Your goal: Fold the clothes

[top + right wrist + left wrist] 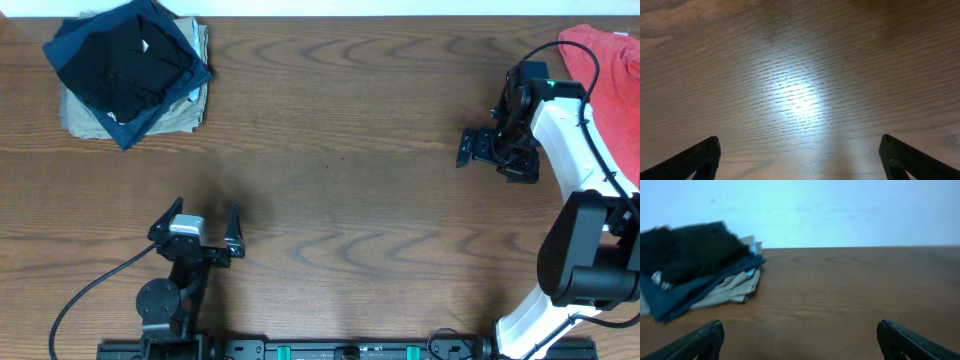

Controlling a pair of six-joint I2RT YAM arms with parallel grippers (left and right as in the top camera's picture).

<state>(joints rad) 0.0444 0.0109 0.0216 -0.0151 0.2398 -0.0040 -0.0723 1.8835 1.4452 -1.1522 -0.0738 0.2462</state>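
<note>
The clothes, a black T-shirt with a small white mark, lie folded on top of a stack at the table's far left corner; in the left wrist view the black T-shirt is ahead to the left. My left gripper stands open near the front left, well short of the stack, with only bare wood between its fingers. My right gripper is open at the right, pointing down at bare table, holding nothing.
Under the black shirt lie a navy blue folded garment and a beige one. A red garment lies at the far right corner, behind the right arm. A wall rises behind the table's far edge.
</note>
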